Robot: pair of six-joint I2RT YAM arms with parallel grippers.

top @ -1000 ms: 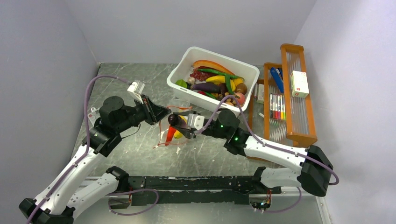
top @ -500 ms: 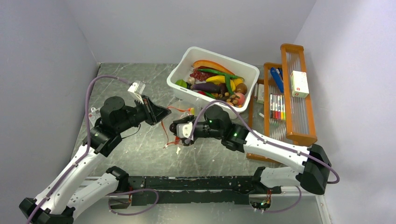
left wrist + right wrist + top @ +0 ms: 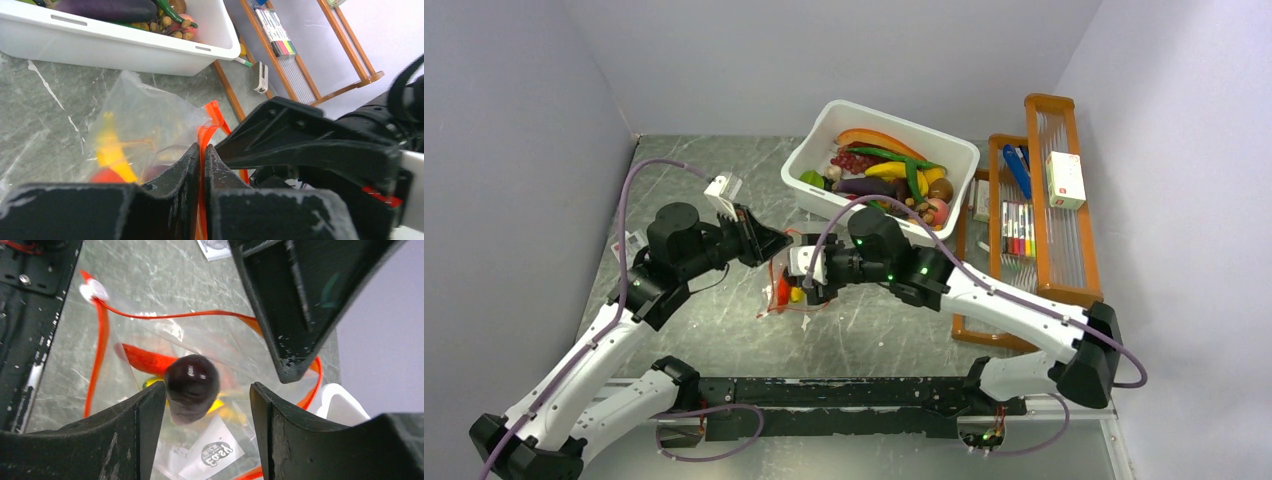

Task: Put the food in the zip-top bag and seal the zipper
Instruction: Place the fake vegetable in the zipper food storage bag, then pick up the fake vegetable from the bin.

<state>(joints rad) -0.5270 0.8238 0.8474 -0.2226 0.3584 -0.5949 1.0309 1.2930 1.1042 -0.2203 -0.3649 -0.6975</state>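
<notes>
The right arm has come down a little over the last half second. The right claw [image 3: 206, 390] now hangs over the bag [image 3: 145, 112], just in front of the tub. Its fingers stand wide apart. A dark purple fruit [image 3: 192, 385] sits between them, close to one finger with a clear gap to the other, so nothing is clamped. The left claw [image 3: 201, 152] is pinched tight on the orange-red zipper [image 3: 214, 111], holding that edge up. The bag sits on the table [image 3: 724, 330] in front of the tub, with a red piece [image 3: 145, 360] and a yellow piece [image 3: 110, 150] inside.
</notes>
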